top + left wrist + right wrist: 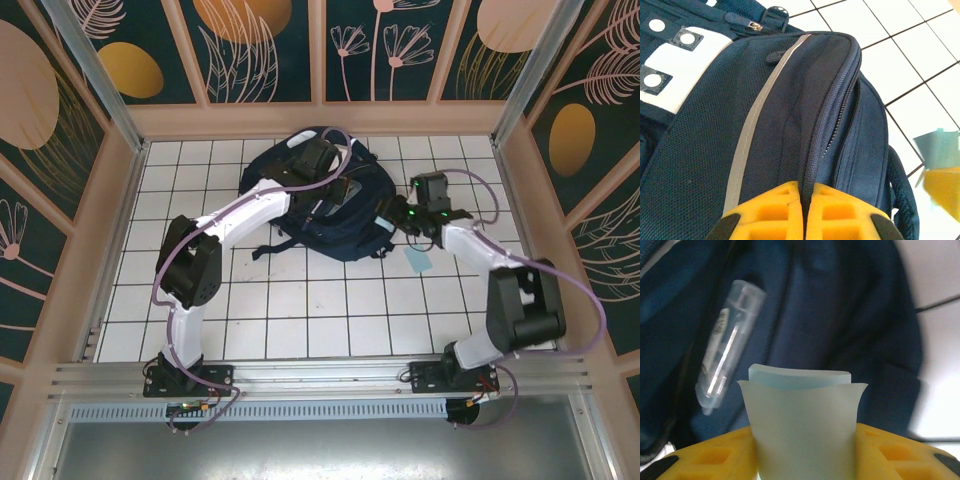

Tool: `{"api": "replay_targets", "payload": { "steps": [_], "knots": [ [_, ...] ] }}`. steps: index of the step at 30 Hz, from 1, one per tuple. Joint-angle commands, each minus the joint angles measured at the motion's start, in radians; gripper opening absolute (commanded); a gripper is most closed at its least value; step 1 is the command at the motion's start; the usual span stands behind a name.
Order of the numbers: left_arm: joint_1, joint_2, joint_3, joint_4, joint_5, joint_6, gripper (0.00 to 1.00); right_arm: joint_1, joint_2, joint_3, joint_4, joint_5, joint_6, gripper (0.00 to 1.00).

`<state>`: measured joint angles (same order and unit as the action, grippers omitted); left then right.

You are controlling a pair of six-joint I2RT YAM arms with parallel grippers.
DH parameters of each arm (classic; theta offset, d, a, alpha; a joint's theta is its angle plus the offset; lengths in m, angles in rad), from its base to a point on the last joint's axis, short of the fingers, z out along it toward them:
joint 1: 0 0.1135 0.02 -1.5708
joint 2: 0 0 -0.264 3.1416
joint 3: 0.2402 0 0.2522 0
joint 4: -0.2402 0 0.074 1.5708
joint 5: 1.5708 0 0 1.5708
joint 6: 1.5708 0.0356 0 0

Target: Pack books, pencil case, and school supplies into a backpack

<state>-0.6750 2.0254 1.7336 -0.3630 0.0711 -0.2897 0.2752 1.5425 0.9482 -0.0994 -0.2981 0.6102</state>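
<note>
Yellow fingers (840,212) of the left gripper (806,202) are pinched tight on a dark ridge of fabric beside the zip of the navy backpack (790,100), whose grey reflective stripe (757,117) runs up the mesh panel toward a white patch (677,65). The backpack lies on its side near the middle of the table's far edge, straps trailing toward the left arm. At the pack's right side, the right gripper (802,445) holds a light-blue flat piece (800,410) upright between its yellow fingers, jaws partly closed around it. Just beyond, a clear plastic tube (727,345) lies tilted against the dark blue fabric; whether it sits inside a pocket cannot be told. The table (300,320) is white, ruled into a grid of squares by thin dark lines, with faint scuffs near the backpack's left strap. A metal rail (320,375) carries both arm bases along the near edge. Peach-coloured framing and aluminium posts (90,70) box in the table, backed by dark teal wall panels (260,50) printed with gold discs and pale leaf outlines.
</note>
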Motion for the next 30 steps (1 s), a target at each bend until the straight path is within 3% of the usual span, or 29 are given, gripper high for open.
{"api": "replay_targets", "payload": {
  "steps": [1,7,14,17,23,30],
  "knots": [
    [0.002,-0.075,-0.011,0.107,0.05,-0.053,0.0,0.054,0.109,0.112,0.126,-0.039,0.084,0.47],
    [0.003,-0.112,-0.041,0.153,0.064,-0.082,0.0,0.082,0.232,0.221,0.196,-0.06,0.155,0.48],
    [0.005,-0.143,-0.077,0.212,0.094,-0.125,0.0,0.101,0.316,0.29,0.265,-0.124,0.216,0.65],
    [0.01,-0.158,-0.089,0.224,0.083,-0.132,0.0,0.101,0.3,0.279,0.274,-0.115,0.221,0.67],
    [0.028,-0.189,-0.143,0.256,0.053,-0.151,0.0,0.089,0.187,0.227,0.181,-0.039,0.139,0.66],
    [0.035,-0.182,-0.17,0.269,0.056,-0.152,0.0,0.08,-0.032,0.147,-0.178,0.265,-0.067,0.71]
  ]
}}
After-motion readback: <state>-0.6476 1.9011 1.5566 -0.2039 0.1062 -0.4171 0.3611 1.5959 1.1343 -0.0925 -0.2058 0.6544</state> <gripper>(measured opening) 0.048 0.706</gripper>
